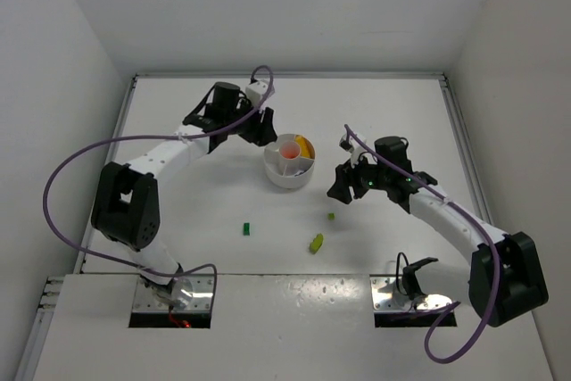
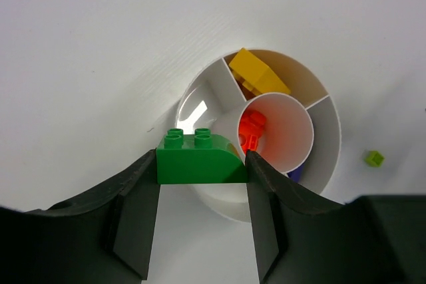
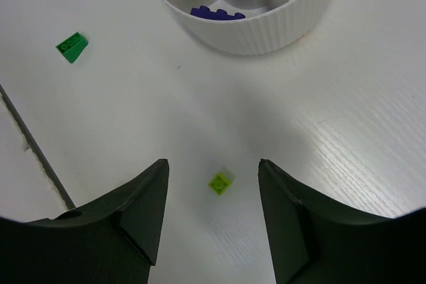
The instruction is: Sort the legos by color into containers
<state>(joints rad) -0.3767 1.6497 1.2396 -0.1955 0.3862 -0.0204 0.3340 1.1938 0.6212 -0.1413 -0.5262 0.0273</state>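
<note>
**Sorting in progress, three views.** The left tool is clamped on a green brick, gripped by its ends with studs up. It hangs above the near rim of the round white dish (from the left wrist, the brick overlaps both a wedge section and the wall of the centre well). The centre well holds red-orange bits. Yellow bricks occupy one wedge and a dark purple brick another.

The right tool is spread wide above the table, with a tiny lime brick lying well below its fingers. A second green brick and a larger lime piece lie loose.

**Hazards.**
- If let go here, the green brick may strike the rim or the well wall. It could then tumble among the red-orange bits or out onto the table.
- The tiny lime brick may be flicked aside if the right tool comes down and closes on it off-centre.
</note>
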